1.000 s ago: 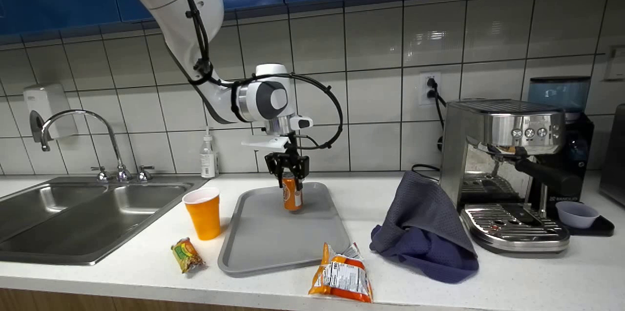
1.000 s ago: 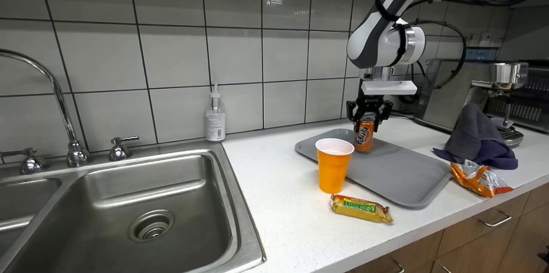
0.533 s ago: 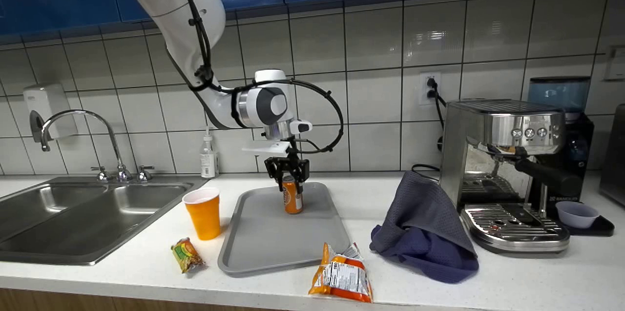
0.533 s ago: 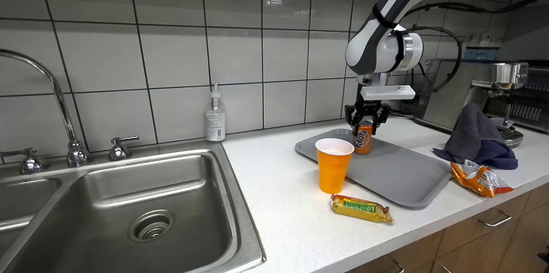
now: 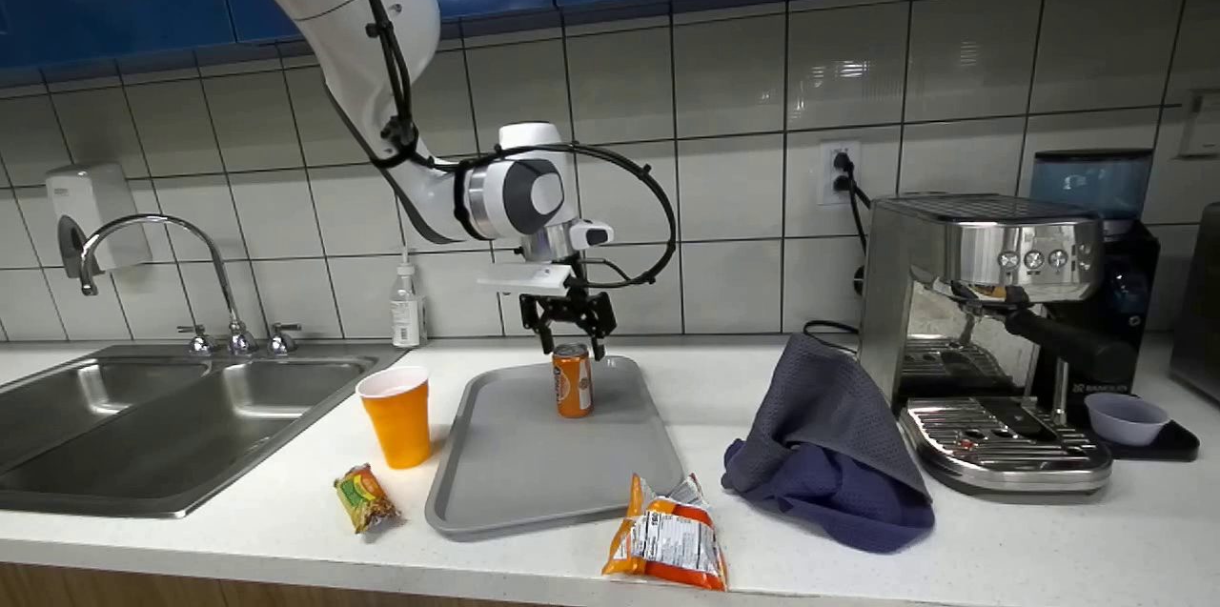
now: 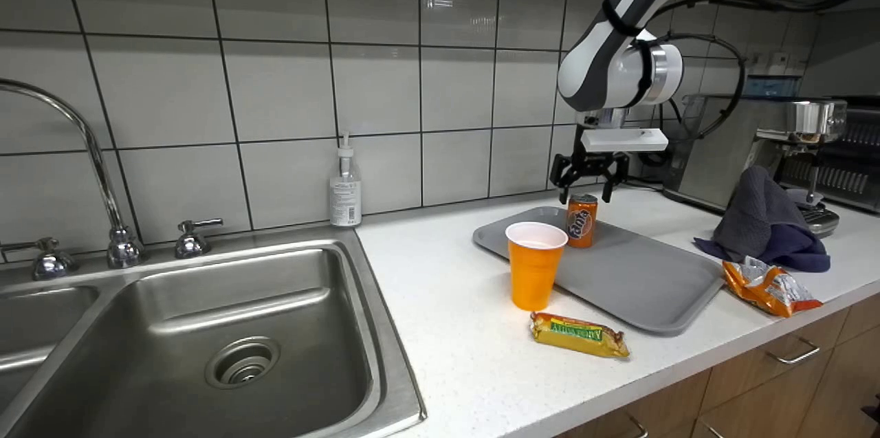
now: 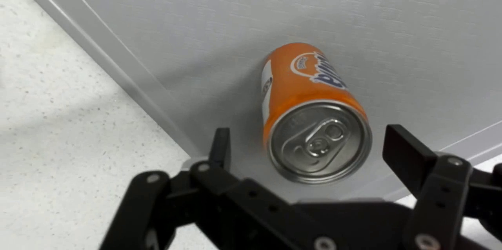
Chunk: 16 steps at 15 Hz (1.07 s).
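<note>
An orange Fanta can (image 5: 573, 388) stands upright toward the back of the grey tray (image 5: 543, 483). The can (image 6: 580, 225) and tray (image 6: 646, 283) also show in an exterior view from the sink side. My black gripper (image 5: 572, 349) is open just above the can's top. Its fingers are spread wider than the can and hold nothing. In the wrist view the can (image 7: 302, 73) lies between the two fingertips (image 7: 308, 140), with a gap on each side. Its silver lid and pull tab face the camera, and the tab is closed.
An orange cup (image 5: 398, 421) and a yellow wrapped bar (image 5: 365, 497) are left of the tray. An orange snack bag (image 5: 667, 536) sits at its front right corner. A blue-grey cloth (image 5: 829, 455), coffee machine (image 5: 986, 340), sink (image 5: 257, 397) and soap bottle (image 5: 407, 307) stand around.
The can was between the closed fingers and went down slightly onto the tray. The fingers have since opened and let it go, and the gripper has risen above it.
</note>
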{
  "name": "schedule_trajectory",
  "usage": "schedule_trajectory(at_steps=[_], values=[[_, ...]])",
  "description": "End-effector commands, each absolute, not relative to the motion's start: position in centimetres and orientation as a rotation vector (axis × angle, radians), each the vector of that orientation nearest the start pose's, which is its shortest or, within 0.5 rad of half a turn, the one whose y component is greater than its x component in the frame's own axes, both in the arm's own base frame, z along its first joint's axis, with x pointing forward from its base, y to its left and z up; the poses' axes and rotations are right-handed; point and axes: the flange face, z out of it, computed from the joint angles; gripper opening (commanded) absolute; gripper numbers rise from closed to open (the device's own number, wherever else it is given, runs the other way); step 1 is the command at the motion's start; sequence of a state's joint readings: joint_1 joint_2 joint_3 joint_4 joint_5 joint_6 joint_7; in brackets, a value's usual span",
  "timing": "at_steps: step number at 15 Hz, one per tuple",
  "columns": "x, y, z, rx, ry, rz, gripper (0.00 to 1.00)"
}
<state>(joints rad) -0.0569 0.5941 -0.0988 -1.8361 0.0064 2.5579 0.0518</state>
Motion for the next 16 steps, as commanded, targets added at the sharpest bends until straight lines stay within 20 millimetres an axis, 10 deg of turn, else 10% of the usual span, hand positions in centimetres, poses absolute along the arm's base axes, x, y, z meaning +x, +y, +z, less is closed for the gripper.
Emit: schedule_trajectory(at_steps=[1,16], values=[[63.8,-10.0,24.2,-3.167,0.280,-0.236,1.00],[56.1,-5.2,28.5,-3.174,0.116,-0.202,1.00]])
